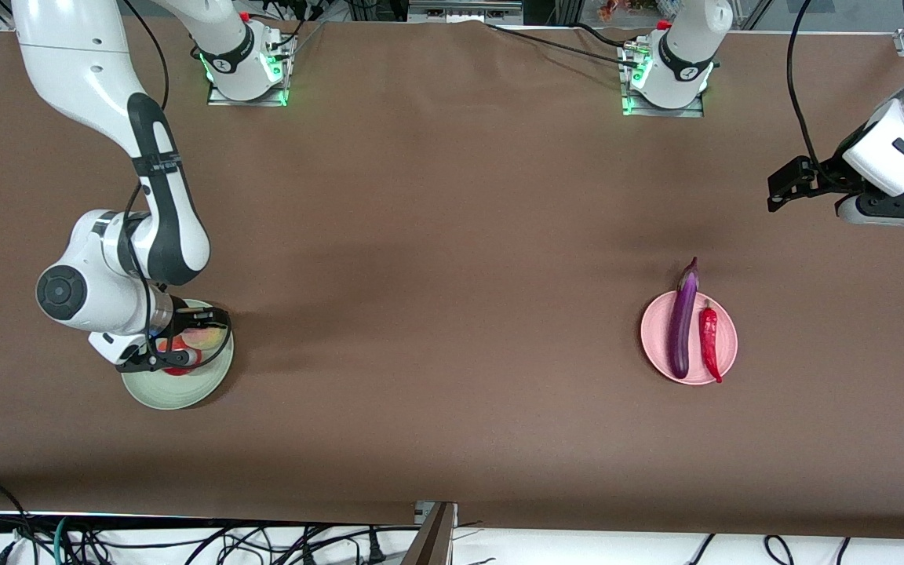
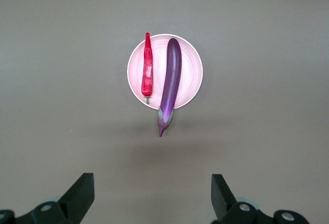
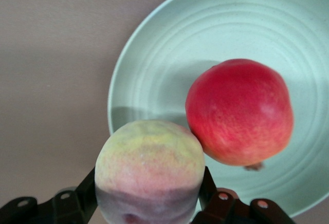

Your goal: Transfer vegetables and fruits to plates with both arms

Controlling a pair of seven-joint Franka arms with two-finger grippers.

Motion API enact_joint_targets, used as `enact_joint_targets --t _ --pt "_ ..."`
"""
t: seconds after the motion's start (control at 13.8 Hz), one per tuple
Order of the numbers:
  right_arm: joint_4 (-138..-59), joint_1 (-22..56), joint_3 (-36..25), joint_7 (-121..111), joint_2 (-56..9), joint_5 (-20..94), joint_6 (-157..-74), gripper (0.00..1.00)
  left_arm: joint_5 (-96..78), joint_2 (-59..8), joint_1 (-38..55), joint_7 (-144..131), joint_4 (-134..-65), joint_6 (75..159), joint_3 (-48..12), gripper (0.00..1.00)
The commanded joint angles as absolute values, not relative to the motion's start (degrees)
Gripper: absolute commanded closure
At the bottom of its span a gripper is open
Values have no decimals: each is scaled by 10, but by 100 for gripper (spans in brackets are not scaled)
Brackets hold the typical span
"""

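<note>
We see right gripper [image 1: 177, 353] clamping peach [image 3: 150, 175] over green plate [image 3: 154, 70] beside pomegranate [image 3: 239, 111]; left gripper [image 2: 149, 196] waits spread wide.

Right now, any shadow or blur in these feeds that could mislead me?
Front view: a broad soft shadow crosses the brown table. Left wrist view: sharp, with a faint shadow near the eggplant stem. Right wrist view: the peach in the right hand looks soft; the pomegranate shades the green plate.

I find no readable text, label, brand or number anywhere on my arms, the plates, the produce or the table; the small marks on my base joints are too tiny to read.
</note>
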State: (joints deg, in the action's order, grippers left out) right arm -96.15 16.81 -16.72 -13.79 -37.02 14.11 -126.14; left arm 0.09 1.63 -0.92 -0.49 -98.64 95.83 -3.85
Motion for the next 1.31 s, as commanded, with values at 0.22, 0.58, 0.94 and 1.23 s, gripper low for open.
enact_joint_targets --t 0.22,0.58,0.94,1.23 --pt "-953 153 -166 -189 -382 185 -1288 31 9 19 -18 8 -984 946 -47 0" --pt "-925 160 -170 -165 -345 200 -1197 1 9 19 -13 8 -983 945 -48 0" --pt "-925 198 -169 -26 -209 95 -1092 0 9 19 -12 8 -983 944 -48 0" --pt "-928 203 -166 11 -101 64 -989 0 9 19 -12 8 -983 944 -48 0"
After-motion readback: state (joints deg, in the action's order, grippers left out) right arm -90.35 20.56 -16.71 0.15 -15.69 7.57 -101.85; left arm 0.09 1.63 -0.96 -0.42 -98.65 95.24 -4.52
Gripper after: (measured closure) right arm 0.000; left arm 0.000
